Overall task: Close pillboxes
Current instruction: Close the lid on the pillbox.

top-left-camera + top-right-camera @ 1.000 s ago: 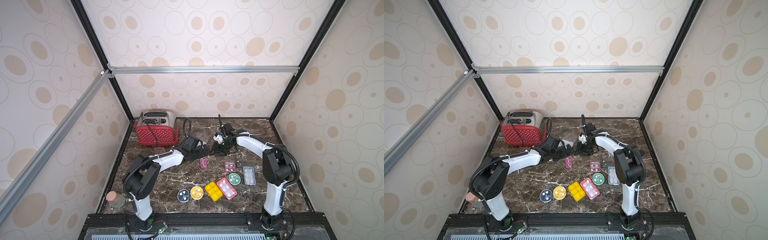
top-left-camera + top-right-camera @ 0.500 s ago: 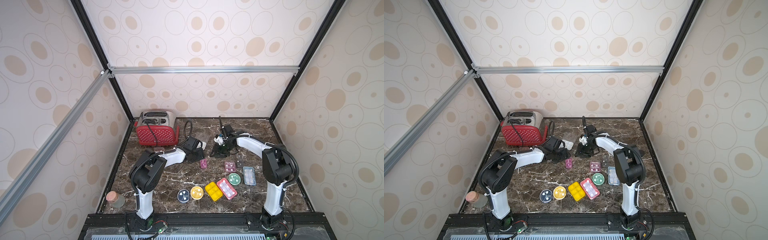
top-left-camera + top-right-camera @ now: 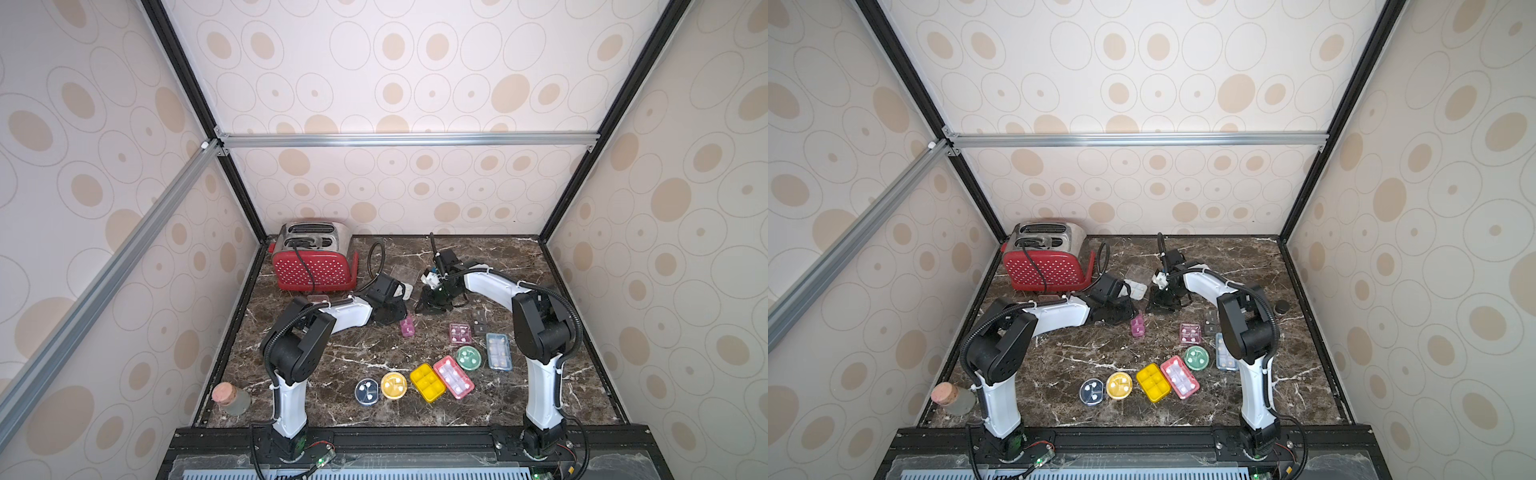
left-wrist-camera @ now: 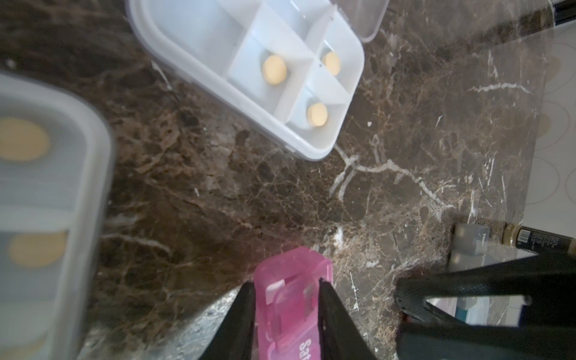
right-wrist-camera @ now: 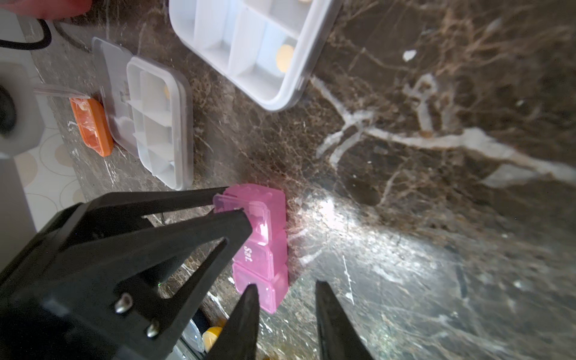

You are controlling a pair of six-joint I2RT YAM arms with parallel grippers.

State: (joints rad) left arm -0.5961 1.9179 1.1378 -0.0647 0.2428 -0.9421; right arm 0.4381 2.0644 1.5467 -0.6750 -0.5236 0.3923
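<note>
Pinching the pink pillbox point(image 4: 288, 314), left gripper point(image 4: 286, 285) faces white pillbox point(image 4: 193, 31) holding tablets point(image 4: 274, 70); right gripper point(image 5: 285, 285) narrowly parted.

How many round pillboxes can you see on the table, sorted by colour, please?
blue round pillbox: 1
yellow round pillbox: 1
green round pillbox: 1
Total: 3
</note>
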